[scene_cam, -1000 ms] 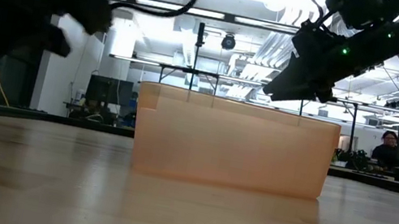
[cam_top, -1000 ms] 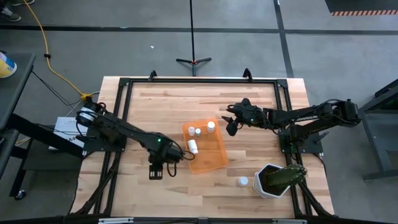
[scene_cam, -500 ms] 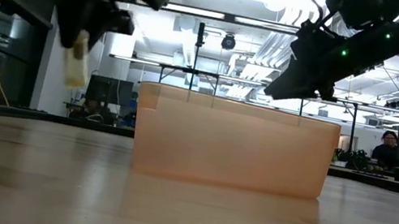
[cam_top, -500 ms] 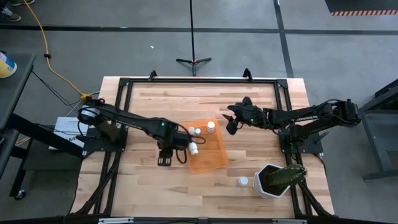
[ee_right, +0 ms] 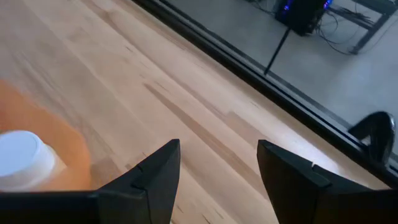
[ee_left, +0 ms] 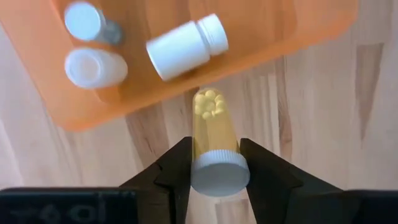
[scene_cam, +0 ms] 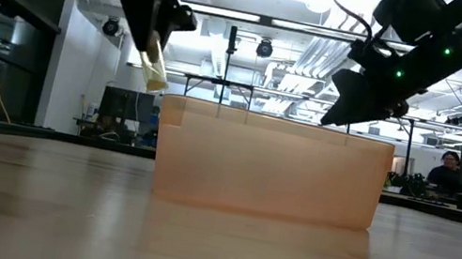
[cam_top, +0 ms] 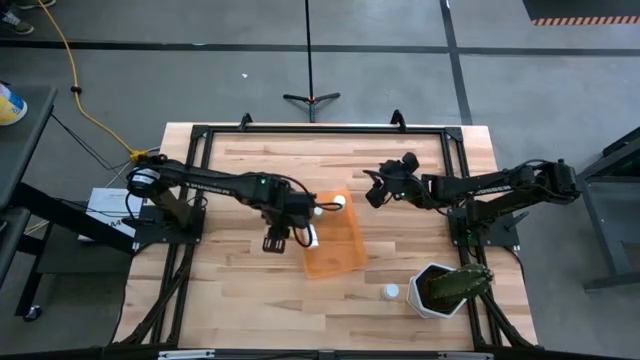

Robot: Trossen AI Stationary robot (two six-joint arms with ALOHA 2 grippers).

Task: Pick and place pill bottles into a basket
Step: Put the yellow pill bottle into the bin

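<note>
Because the left pincer grips a pill-filled bottle by its cap just outside the basket rim at frame centre, releasing early could drop it onto the desk.

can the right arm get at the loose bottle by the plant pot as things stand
Probably yes. The right tool is open and empty, up near the basket. The loose pill bottle stands on bare table just left of the plant pot, with nothing over it. The pot crowds one side.
</note>
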